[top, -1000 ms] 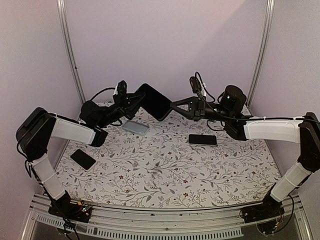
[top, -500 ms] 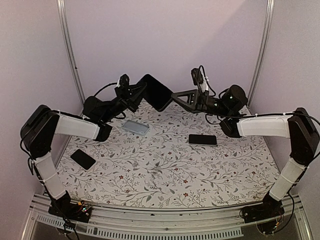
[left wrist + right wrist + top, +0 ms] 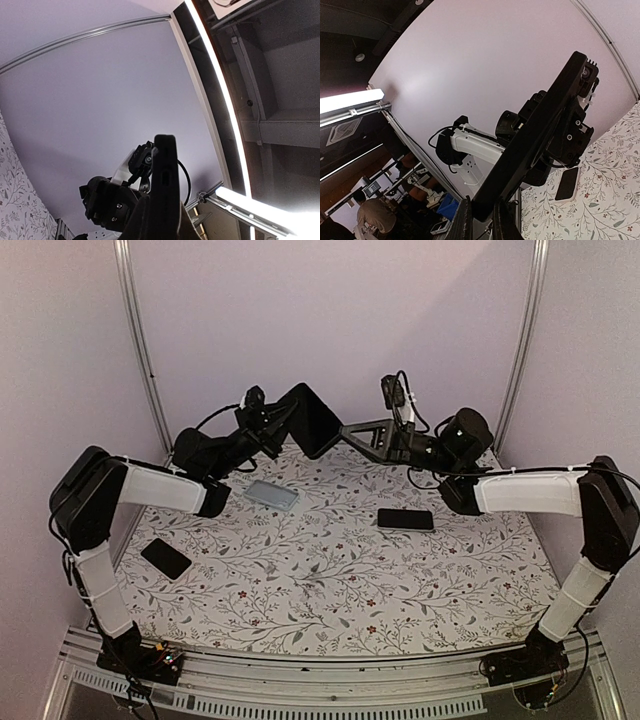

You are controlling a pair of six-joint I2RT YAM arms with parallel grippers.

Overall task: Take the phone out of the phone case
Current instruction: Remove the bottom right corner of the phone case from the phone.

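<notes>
Currently raised, one item: black flat phone in its black case [image 3: 312, 420], tilted on edge above the rear of the flower-patterned white table top [image 3: 330, 580], between the two arms.

- Left gripper [image 3: 282, 424]: closed, pinching the phone's left edge.
- Right gripper [image 3: 345, 430]: closed, clamped on the opposite edge.

Lying flat on the table, all well apart:
- Pale grey rectangular slab [image 3: 271, 493], rear left; case or handset, cannot tell.
- Black rectangular handset [image 3: 406, 519], right of centre.
- Second black handset [image 3: 166, 558], near the left edge.
</notes>
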